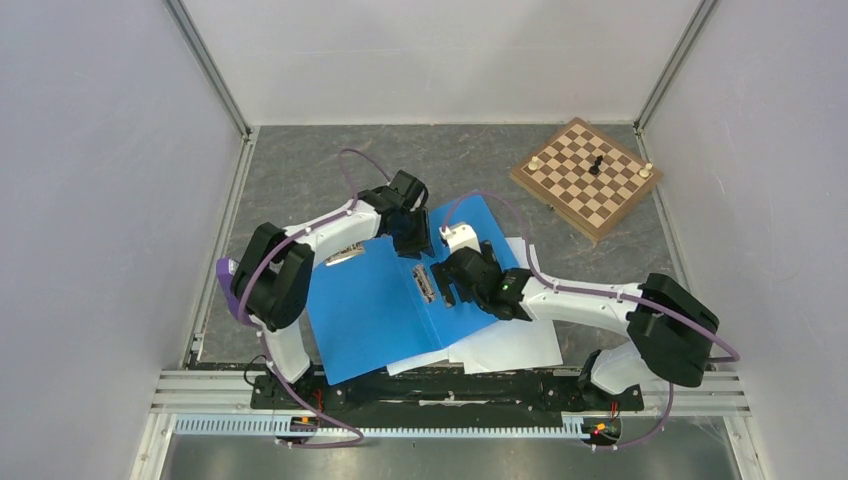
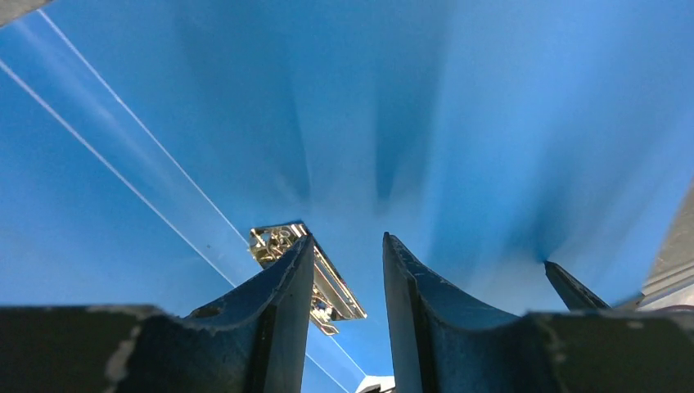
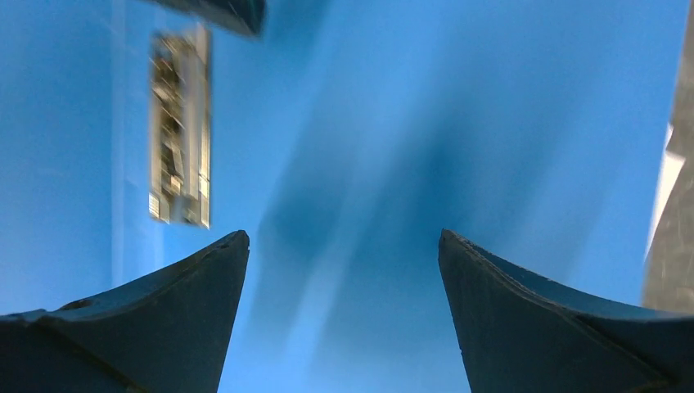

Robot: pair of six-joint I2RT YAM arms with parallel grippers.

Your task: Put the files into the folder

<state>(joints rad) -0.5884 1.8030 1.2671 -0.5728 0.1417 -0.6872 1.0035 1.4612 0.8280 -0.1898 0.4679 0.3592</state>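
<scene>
The blue folder (image 1: pixel 370 310) lies open and flat on the table, its metal clip (image 1: pixel 427 283) near the middle. White files (image 1: pixel 510 345) lie under its right half and stick out at the right and front edges. My left gripper (image 1: pixel 412 238) hangs over the folder's far part, jaws a little apart and empty; its wrist view shows it (image 2: pixel 348 239) above the blue surface (image 2: pixel 409 106) with the clip (image 2: pixel 274 237) behind the left finger. My right gripper (image 1: pixel 458 285) is open wide and empty just right of the clip, shown (image 3: pixel 344 237) over blue (image 3: pixel 393 123) with the clip (image 3: pixel 180 127).
A wooden chessboard (image 1: pixel 587 177) with a few pieces sits at the back right. White walls enclose the grey table (image 1: pixel 300 170) on three sides. A sliver of paper (image 3: pixel 667 180) and table shows at the right edge of the right wrist view.
</scene>
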